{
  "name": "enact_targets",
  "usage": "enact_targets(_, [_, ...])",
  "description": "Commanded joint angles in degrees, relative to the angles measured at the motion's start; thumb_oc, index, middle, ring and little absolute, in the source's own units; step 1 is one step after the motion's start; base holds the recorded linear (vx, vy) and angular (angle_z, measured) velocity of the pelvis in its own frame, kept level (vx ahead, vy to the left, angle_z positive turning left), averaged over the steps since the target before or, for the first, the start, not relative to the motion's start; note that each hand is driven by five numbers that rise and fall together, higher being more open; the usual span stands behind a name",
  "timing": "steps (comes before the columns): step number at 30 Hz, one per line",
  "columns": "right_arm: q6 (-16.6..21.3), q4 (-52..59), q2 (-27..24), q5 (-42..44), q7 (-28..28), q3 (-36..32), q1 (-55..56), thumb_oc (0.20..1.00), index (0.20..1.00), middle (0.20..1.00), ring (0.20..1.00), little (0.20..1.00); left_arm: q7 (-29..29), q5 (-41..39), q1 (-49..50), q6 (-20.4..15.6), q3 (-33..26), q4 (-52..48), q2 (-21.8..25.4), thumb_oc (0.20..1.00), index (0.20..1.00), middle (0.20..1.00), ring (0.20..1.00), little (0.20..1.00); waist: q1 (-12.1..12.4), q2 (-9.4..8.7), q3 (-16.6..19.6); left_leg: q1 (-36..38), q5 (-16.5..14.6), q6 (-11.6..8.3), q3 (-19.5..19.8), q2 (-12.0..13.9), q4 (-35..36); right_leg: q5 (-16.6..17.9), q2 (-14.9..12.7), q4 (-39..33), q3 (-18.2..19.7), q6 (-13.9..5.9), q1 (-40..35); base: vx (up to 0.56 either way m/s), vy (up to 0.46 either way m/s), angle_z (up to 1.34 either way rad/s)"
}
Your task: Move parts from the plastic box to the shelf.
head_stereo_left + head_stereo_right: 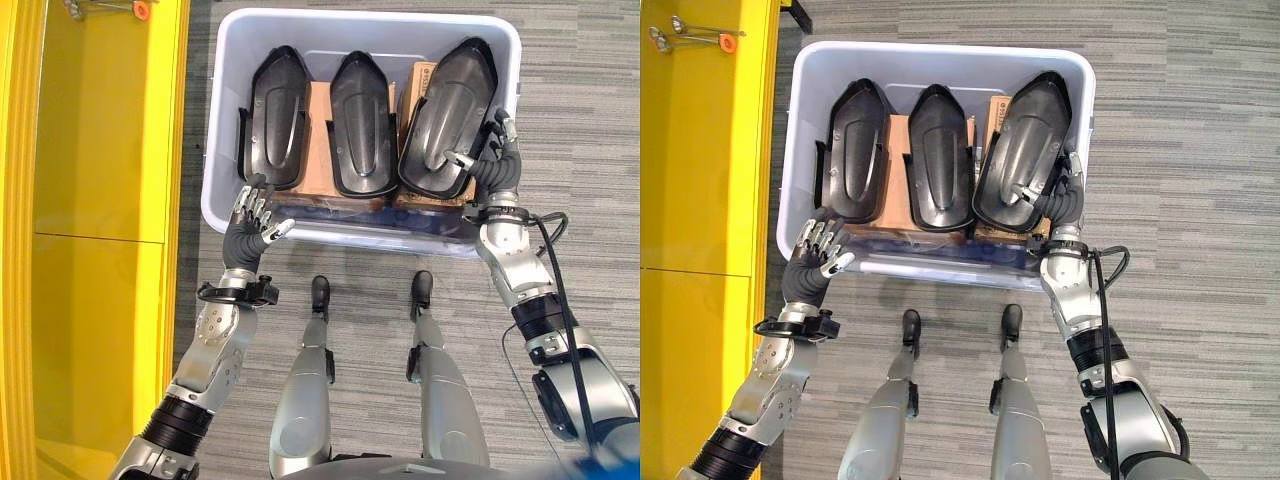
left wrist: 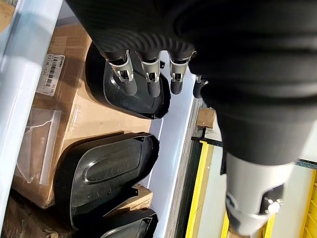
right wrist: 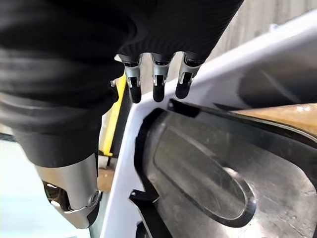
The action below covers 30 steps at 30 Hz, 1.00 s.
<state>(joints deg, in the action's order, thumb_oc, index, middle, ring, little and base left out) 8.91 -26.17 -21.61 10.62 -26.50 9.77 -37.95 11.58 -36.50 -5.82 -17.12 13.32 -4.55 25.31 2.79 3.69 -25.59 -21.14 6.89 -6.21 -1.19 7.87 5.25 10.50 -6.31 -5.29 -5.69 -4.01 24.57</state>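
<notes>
A pale plastic box point(image 1: 222, 130) on the floor holds three black moulded parts lying on brown cardboard: a left part point(image 1: 275, 115), a middle part point(image 1: 362, 120) and a larger right part point(image 1: 450, 110) that leans against the box's right wall. My right hand point(image 1: 497, 165) is at the near right end of that part, thumb over its top and straight fingers point(image 3: 157, 82) between its rim point(image 3: 208, 168) and the box wall. My left hand point(image 1: 248, 225) hovers open at the box's near left corner, its fingers point(image 2: 148, 74) just above the left part point(image 2: 119, 94).
The yellow shelf point(image 1: 100, 150) runs along the left side, close to the box. A small tool with an orange handle point(image 1: 725, 42) lies at its far end. Grey striped carpet point(image 1: 580, 120) spreads to the right of the box.
</notes>
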Motion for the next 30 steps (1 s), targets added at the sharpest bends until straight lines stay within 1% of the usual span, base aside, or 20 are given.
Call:
enact_targets(1, [3.90,-0.89,0.67,2.78,0.37,0.76,-2.54,1.000,1.000,1.000,1.000,1.000,0.19,1.40,1.84,-4.02,-1.08,-7.05,1.48,1.000,1.000,1.000,1.000,1.000,0.46,-1.19,1.17,3.90,-0.05,-1.08,-0.57,2.55,-0.25,-1.02,-5.35,4.96,1.22,-4.20,-0.23,0.00,0.000,0.00])
enact_targets(8, [3.51,-4.76,1.13,4.15,-0.26,0.96,-3.84,1.000,1.000,1.000,1.000,1.000,0.33,1.33,1.83,-4.07,-0.73,-7.19,1.78,1.000,1.000,1.000,1.000,1.000,0.77,-0.96,0.88,3.79,-0.10,-1.04,-0.43,2.47,-0.25,-0.98,-5.33,4.96,1.25,-4.14,-0.17,0.00,0.000,0.00])
enact_targets(20, [3.27,-7.55,0.61,5.04,-1.90,-0.41,-4.27,1.000,1.000,1.000,1.000,1.000,0.70,1.29,1.79,-4.05,-0.41,-7.27,1.96,1.000,1.000,1.000,1.000,1.000,0.67,-0.88,0.61,3.65,-0.18,-0.99,-0.31,2.43,-0.25,-0.99,-5.29,5.25,1.40,-4.10,0.28,0.00,0.000,0.00])
enact_targets(24, [3.71,-5.34,0.35,4.60,-2.50,-0.74,-3.68,1.000,1.000,1.000,1.000,1.000,1.03,1.40,1.55,-4.02,-0.51,-7.15,1.79,1.000,1.000,1.000,1.000,1.000,0.39,-0.90,0.44,3.49,-0.12,-1.01,-0.33,2.49,-0.25,-0.97,-5.24,5.33,1.39,-4.10,0.42,0.00,0.000,0.00])
enact_targets(25, [4.02,-2.80,0.11,3.84,-2.55,-0.78,-2.71,1.000,1.000,1.000,1.000,1.000,1.13,1.49,1.51,-4.05,-0.66,-7.06,1.69,1.000,1.000,1.000,1.000,1.000,0.16,-1.02,0.44,3.46,-0.17,-0.99,-0.30,2.52,-0.25,-1.00,-5.26,5.36,1.48,-4.07,0.45,0.00,0.000,0.00])
enact_targets(30, [4.53,2.01,0.34,2.25,-2.81,-1.36,0.37,1.000,1.000,1.000,1.000,1.000,1.30,1.96,1.39,-4.08,-0.62,-7.07,1.38,1.000,1.000,1.000,1.000,1.000,-0.43,-1.26,0.56,3.45,-0.14,-0.89,-0.14,2.49,-0.25,-1.08,-5.24,5.27,1.55,-4.06,0.33,0.00,0.000,0.00])
